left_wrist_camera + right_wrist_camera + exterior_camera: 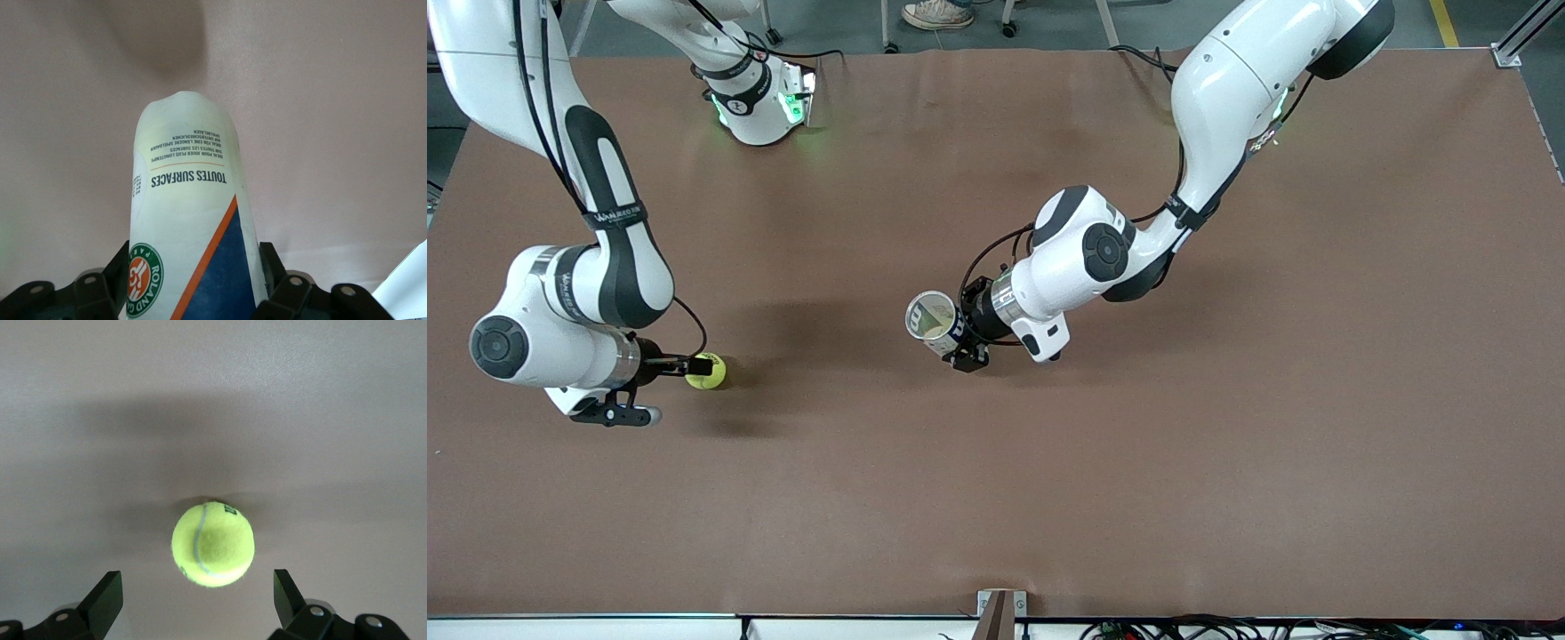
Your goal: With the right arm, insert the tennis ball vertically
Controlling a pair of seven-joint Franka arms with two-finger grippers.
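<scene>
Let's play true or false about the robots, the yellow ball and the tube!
1. The left tool is shut on the tennis ball can. True.
2. The tennis ball is already inside the can. False: it lies on the brown table, toward the right arm's end.
3. The right tool is open, with the ball just ahead of its fingertips. True.
4. The can stands upright on the table. False: it is held up in the air, tilted, with its open mouth showing.
5. The right tool is squeezing the ball. False: its fingers stand apart and do not touch the ball.
</scene>
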